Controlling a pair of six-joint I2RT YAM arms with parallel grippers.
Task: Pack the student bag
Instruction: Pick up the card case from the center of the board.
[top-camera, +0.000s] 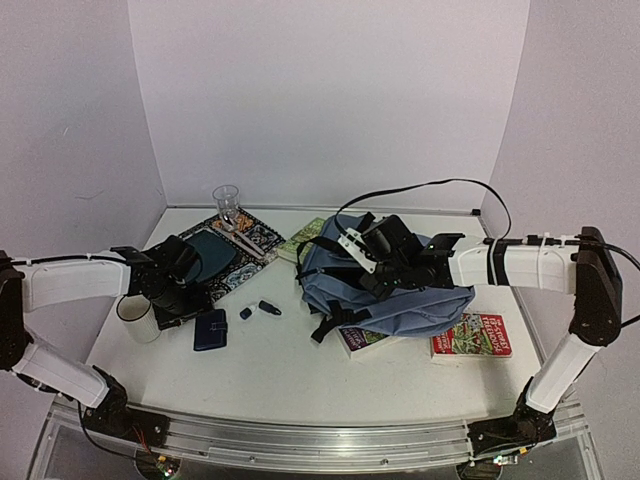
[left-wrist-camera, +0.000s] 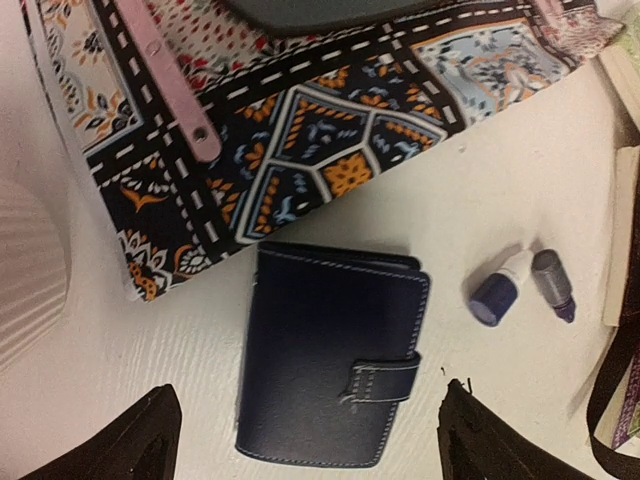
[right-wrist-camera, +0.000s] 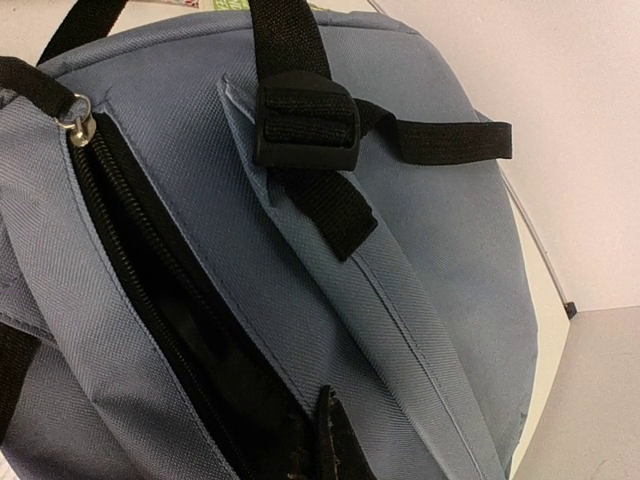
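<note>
The student bag (top-camera: 415, 300), grey-blue with black straps, lies right of centre; its zipper (right-wrist-camera: 150, 300) gapes open onto a dark inside. My right gripper (top-camera: 372, 255) rests on top of the bag. In the right wrist view its fingertips (right-wrist-camera: 335, 445) are pressed together on the fabric lip of the opening. My left gripper (top-camera: 190, 300) hovers open over a navy wallet (left-wrist-camera: 330, 365) that lies flat on the table. Its two dark fingers (left-wrist-camera: 130, 440) stand wide apart on either side of the wallet's lower end, apart from it.
A patterned placemat (left-wrist-camera: 300, 150) lies just beyond the wallet, with two small bottles (left-wrist-camera: 497, 293) to its right. A white mug (top-camera: 138, 315) stands by the left arm, a glass (top-camera: 226, 200) at the back. A red book (top-camera: 472, 335) lies right of the bag, which partly covers two other books (top-camera: 303, 237).
</note>
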